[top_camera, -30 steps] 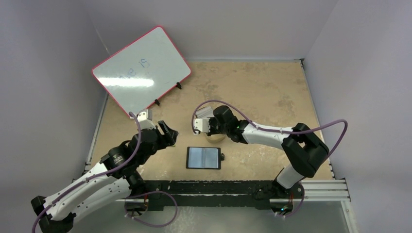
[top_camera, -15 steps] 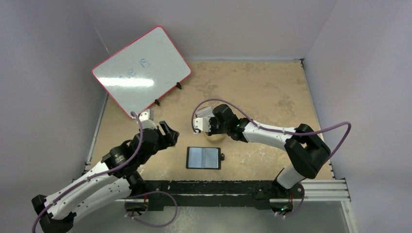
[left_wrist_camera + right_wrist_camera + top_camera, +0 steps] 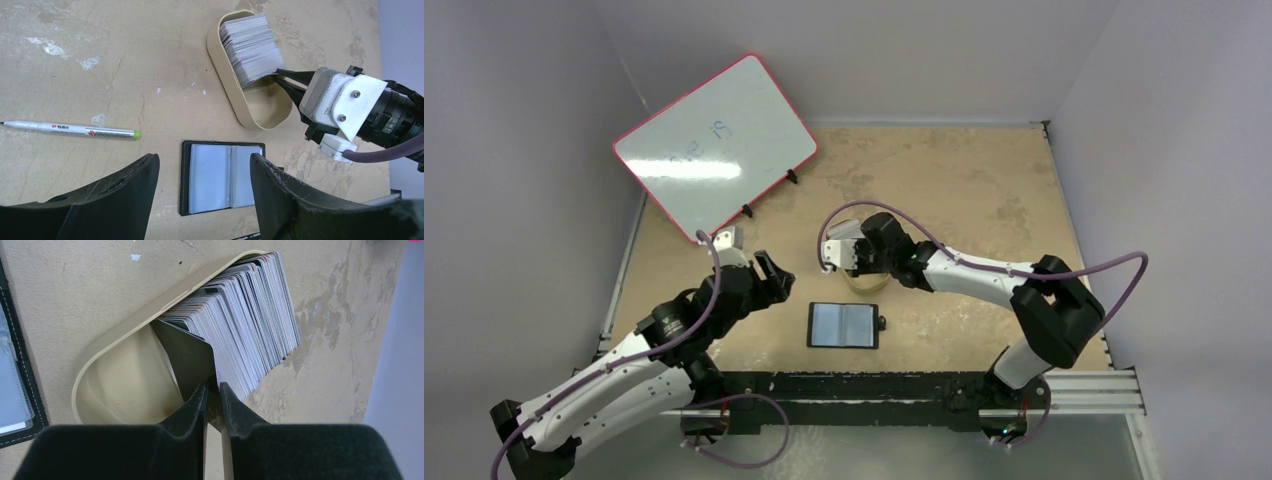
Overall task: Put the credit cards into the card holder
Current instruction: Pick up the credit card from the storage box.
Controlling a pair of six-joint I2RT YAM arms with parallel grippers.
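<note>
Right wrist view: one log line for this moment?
right hand: pinching front card of credit cards in tin | left hand: open, empty | card holder: lying open

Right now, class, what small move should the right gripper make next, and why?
Probably lift straight up to draw it clear: the right gripper pinches the front card, leaning away from the credit cards but inside the tin; the card holder lies open nearby.
</note>
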